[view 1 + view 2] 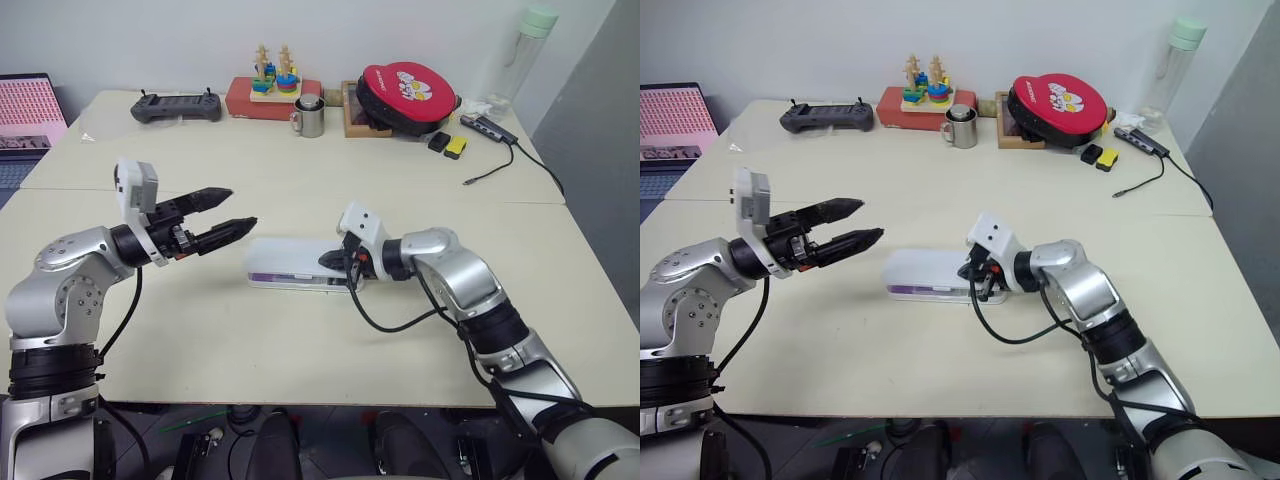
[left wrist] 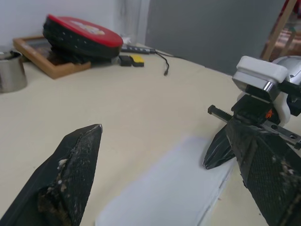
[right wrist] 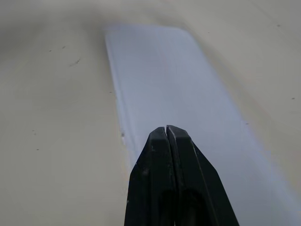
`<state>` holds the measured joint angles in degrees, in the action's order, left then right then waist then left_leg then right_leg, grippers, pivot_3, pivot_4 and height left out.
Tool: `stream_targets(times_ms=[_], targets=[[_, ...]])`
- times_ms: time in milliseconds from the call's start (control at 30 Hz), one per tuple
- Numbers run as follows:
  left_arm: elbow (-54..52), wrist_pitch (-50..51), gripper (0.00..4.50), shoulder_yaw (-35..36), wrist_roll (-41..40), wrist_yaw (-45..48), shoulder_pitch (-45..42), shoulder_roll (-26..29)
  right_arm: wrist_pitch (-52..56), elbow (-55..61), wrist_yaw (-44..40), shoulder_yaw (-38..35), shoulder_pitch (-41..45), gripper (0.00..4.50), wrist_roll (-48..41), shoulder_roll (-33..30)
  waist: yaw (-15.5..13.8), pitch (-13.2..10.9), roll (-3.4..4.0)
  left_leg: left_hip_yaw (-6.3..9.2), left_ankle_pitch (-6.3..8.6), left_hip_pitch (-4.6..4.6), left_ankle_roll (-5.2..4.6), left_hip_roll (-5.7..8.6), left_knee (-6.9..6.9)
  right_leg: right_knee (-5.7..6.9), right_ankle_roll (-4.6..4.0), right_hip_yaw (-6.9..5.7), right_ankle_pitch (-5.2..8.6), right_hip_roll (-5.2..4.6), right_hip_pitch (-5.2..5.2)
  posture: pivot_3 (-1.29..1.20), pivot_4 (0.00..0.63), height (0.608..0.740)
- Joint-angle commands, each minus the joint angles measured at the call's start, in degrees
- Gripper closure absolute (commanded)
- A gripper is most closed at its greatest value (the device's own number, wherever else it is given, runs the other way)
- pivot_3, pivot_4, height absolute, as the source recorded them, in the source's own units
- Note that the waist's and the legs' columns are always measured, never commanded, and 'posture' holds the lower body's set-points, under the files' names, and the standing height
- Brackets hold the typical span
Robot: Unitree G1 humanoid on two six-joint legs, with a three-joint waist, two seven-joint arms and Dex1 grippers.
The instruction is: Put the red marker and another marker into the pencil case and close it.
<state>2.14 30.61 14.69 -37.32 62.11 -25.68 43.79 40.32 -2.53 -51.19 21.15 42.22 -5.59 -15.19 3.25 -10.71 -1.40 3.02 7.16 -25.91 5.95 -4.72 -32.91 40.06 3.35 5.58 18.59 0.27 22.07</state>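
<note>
while right gripper (image 1: 328,261) shut, pencil case (image 1: 290,265) ajar

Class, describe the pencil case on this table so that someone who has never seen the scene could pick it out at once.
Start at the long cream table and look to its near middle, between the robot's two arms. The pencil case lies flat there, lid ajar, with the right gripper over its end. It is the only flat white rectangular box; the other things stand along the far edge.
</note>
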Motion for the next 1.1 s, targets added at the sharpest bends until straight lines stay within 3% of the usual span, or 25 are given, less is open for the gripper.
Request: stream_targets(times_ms=[33, 300, 400, 500, 600, 800, 1100], targets=[[-3.39, 0.32, 0.00, -2.23, 0.35, 2.66, 0.20, 1.57, 0.69, 3.45, 3.68, 2.40, -4.45, 4.48, 1.53, 0.69, 0.00, 0.03, -0.04, 0.00, 0.00, 0.02, 0.00, 0.00, 0.00, 0.00, 0.00, 0.00, 0.00, 0.00, -0.02, 0.00, 0.150, 0.740], [-1.43, -1.41, 0.00, -4.83, 3.17, 4.12, -0.67, 1.95, -0.86, -0.76, 7.70, 2.11, -5.60, 4.48, 3.18, 0.45, 0.04, 0.04, -0.04, 0.00, -0.01, 0.16, -0.01, -0.01, -0.04, -0.01, 0.12, 0.03, 0.06, 0.02, -0.11, 0.00, 0.150, 0.740], [0.63, -2.82, 0.00, -5.09, 5.09, 1.74, -1.76, 0.60, -0.23, 1.65, 8.11, -1.16, -6.19, 4.48, 0.28, 1.47, -0.12, 0.05, -0.06, 0.00, -0.01, 0.32, -0.01, -0.01, -0.09, -0.02, 0.29, 0.04, 0.12, 0.01, -0.31, 0.00, 0.150, 0.740], [5.96, -4.89, 0.00, -3.60, 8.95, -8.82, -4.45, -3.64, -0.46, 7.23, 11.76, -11.55, -8.96, 4.48, -4.62, 2.31, -0.71, 0.04, -0.06, 0.01, -0.03, 0.32, -0.02, 0.00, -0.12, -0.01, 0.32, 0.01, 0.10, 0.00, -0.33, 0.00, 0.150, 0.740], [13.23, -11.48, 0.00, -4.97, 17.77, -19.24, -6.68, -5.59, -3.61, 9.32, 17.56, -22.50, -12.50, 4.03, -7.32, 2.08, -1.44, 0.04, -0.06, 0.00, -0.03, 0.23, -0.02, 0.02, -0.16, -0.10, 0.35, 0.03, 0.07, -0.03, -0.34, 0.00, 0.150, 0.740], [23.99, -19.51, 0.00, -1.44, 21.50, -26.62, -8.34, -5.60, -5.02, 11.58, 22.57, -33.56, -18.00, 2.56, -9.52, -1.90, -1.50, 0.04, -0.06, -0.03, -0.02, 0.11, -0.02, 0.02, 0.01, -0.13, 0.04, 0.02, -0.02, -0.03, -0.20, 0.00, 0.150, 0.740], [24.03, -18.55, 0.00, 0.18, 19.97, -24.40, -7.59, -5.24, -6.66, 10.50, 22.34, -31.93, -20.10, 0.33, -9.72, -5.58, -0.98, 0.04, -0.05, -0.06, -0.02, 0.13, -0.02, 0.02, 0.03, -0.07, 0.01, 0.02, 0.00, -0.02, -0.18, 0.00, 0.150, 0.740]])
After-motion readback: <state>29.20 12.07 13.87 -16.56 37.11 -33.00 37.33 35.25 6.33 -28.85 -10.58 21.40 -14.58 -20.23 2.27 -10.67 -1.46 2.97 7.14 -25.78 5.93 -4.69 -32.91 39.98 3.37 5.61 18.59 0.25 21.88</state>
